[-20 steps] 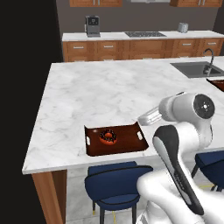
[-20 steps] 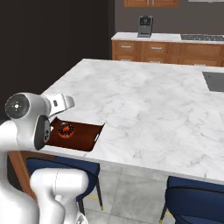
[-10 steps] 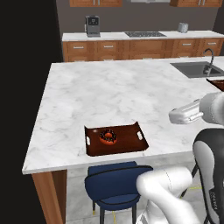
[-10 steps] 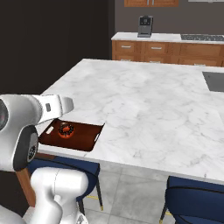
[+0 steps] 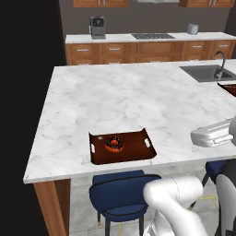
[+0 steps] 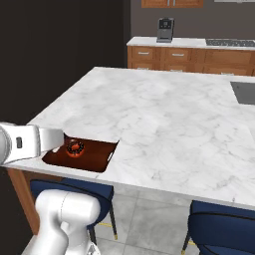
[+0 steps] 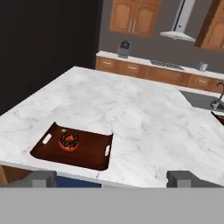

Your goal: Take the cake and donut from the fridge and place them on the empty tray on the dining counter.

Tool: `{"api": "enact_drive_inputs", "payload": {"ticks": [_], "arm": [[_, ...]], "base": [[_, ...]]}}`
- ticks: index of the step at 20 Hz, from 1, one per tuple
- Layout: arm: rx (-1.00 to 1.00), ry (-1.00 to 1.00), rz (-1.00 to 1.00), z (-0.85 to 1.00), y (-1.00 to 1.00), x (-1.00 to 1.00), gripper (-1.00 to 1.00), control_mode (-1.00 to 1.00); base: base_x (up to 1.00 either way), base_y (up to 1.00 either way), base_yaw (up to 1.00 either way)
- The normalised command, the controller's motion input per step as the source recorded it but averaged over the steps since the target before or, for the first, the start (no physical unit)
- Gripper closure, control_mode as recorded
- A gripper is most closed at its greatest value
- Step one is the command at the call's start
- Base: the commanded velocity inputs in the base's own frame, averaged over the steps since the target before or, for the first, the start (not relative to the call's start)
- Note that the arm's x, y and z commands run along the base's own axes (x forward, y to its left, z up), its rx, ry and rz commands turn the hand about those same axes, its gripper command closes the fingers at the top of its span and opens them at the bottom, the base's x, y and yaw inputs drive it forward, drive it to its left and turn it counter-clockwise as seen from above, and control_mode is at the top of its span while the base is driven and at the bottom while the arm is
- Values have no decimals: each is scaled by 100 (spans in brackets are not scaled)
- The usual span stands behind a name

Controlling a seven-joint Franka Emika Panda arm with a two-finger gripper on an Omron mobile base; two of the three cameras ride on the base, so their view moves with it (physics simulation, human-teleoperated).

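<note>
The donut (image 5: 114, 144) (image 6: 75, 147) (image 7: 69, 140), a dark-glazed ring with reddish bits, lies in the left half of the reddish-brown tray (image 5: 133, 146) (image 6: 92, 155) (image 7: 89, 152). The tray sits at the near edge of the marble dining counter (image 5: 129, 97) (image 6: 164, 114) (image 7: 144, 118). My gripper (image 7: 113, 179) is open with nothing between its fingertips (image 7: 43, 178). It is held back off the counter's near edge, to the right of the tray and apart from it. The cake and the fridge are out of view.
Blue stools (image 5: 122, 196) (image 6: 221, 224) stand under the near edge of the counter. A sink (image 5: 207, 73) is set into its far right, and a second dark tray (image 5: 228, 88) shows at the right edge. The wooden back counter carries a coffee machine (image 5: 97, 27).
My arm has swung away from above the tray, rightward in the left base view and back toward the counter's near edge. The donut stays in the tray.
</note>
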Motion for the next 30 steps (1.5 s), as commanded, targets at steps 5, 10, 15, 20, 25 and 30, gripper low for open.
{"api": "enact_drive_inputs", "payload": {"ticks": [5,10,15,20,25,30], "arm": [[0,0,0,0,0,0,-100,100],[0,0,0,0,0,0,-100,100],[0,0,0,0,0,0,-100,100],[0,0,0,0,0,0,-100,100],[0,0,0,0,0,0,-100,100],[0,0,0,0,0,0,-100,100]], "base": [[-31,-4,-5],[-100,-44,-18],[-52,-40,-61],[2,-2,-96],[4,0,-99],[0,-9,-94]]}}
